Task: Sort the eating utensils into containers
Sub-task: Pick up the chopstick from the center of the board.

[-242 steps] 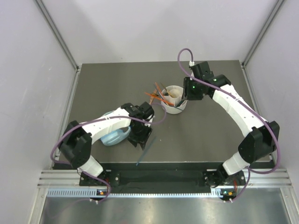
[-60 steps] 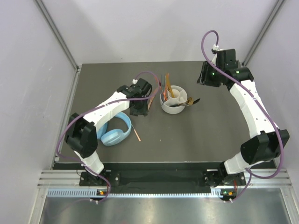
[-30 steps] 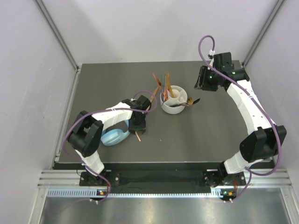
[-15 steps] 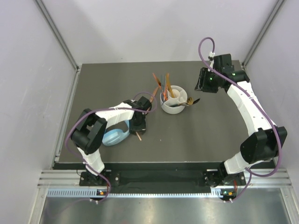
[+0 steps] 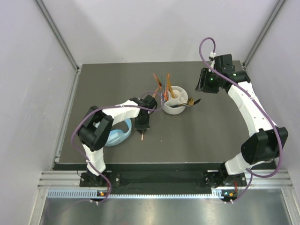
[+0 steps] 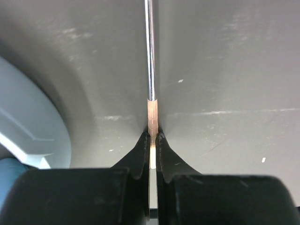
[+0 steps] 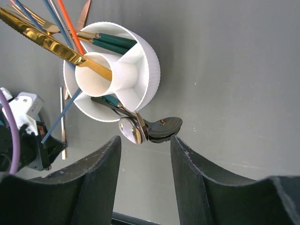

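Observation:
My left gripper (image 5: 142, 125) (image 6: 153, 139) is shut on a thin chopstick (image 6: 150, 70) (image 5: 142, 136) with an orange end and a silver shaft, low over the dark table beside the light blue headphones (image 5: 116, 134). The round white divided container (image 5: 174, 104) (image 7: 143, 61) holds orange and teal chopsticks (image 7: 112, 42) and gold utensils (image 7: 44, 41). Silver and black spoons (image 7: 161, 130) (image 5: 191, 101) lean out over its rim. My right gripper (image 5: 206, 82) (image 7: 145, 143) hovers open to the right of the container, above those spoons, holding nothing.
The headphones (image 6: 28, 126) lie just left of my left gripper. Grey walls close the table on the left, back and right. The table's front edge (image 5: 154, 164) runs just ahead of both arm bases.
My left gripper slid slightly right along the headphones and shut on the chopstick. The right arm has moved, but the container has not moved in the last second.

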